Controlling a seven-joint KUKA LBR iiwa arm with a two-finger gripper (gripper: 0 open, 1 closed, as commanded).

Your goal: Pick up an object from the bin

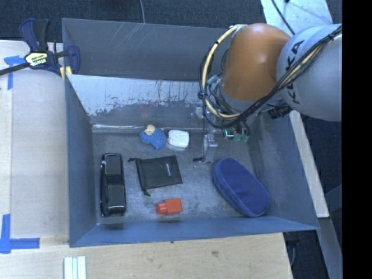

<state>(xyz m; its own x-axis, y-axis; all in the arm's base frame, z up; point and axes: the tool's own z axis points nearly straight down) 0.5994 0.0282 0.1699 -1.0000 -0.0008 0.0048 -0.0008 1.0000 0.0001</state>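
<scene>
My gripper (209,144) hangs low in the bin's right half, just under the arm's orange cover. It is just above the upper left end of a dark blue oval case (240,186) that lies at the right of the floor. A small white rounded object (178,139) lies a little to the gripper's left near the back wall. Nothing shows in the gripper.
A blue lump with a tan bit (153,137) lies beside the white object. A flat black pouch (158,173) is in the middle, a small orange-red block (170,207) near the front wall, and a long black device (113,183) at the left.
</scene>
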